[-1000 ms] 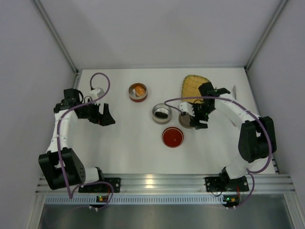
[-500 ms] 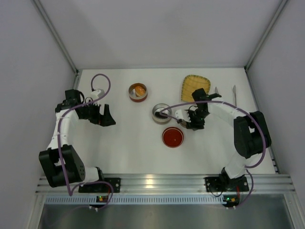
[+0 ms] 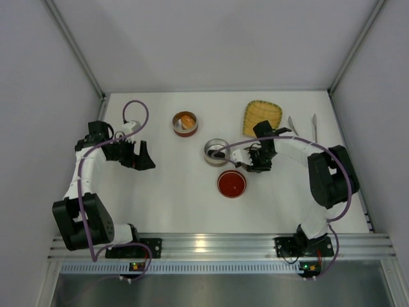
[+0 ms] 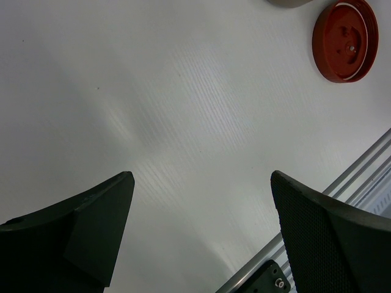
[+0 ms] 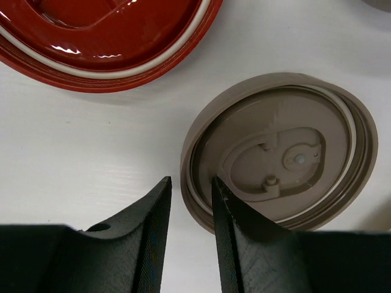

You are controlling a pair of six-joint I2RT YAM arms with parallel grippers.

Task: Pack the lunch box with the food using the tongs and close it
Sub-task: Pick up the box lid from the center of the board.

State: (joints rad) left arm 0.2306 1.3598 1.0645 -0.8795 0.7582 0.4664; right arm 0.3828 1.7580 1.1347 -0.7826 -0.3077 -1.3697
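Observation:
The lunch box is two round tins. A red tin [image 3: 185, 123] holds the orange food [image 3: 187, 121], and a silver tin [image 3: 216, 151] holds the black piece [image 3: 218, 153]. The tongs [image 3: 292, 125] lie at the right of the table, away from both grippers. My right gripper [image 3: 253, 162] is low over an upturned taupe lid [image 5: 278, 165], which the top view mostly hides under it. Its jaws [image 5: 190, 182] are narrowly open astride the lid's near rim, one finger inside and one outside, with a strip of table showing beside the rim. My left gripper [image 3: 138, 157] hangs wide open over bare table [image 4: 203, 177].
A red lid [image 3: 231, 183] lies upturned just in front of the silver tin, close to the taupe lid [image 5: 104, 43]. A yellow woven tray [image 3: 262, 114] sits at the back right. The metal rail [image 4: 360, 177] runs along the table's near edge.
My right gripper has moved almost straight down onto the taupe lid, and its jaws have narrowed. The left arm has stayed still.

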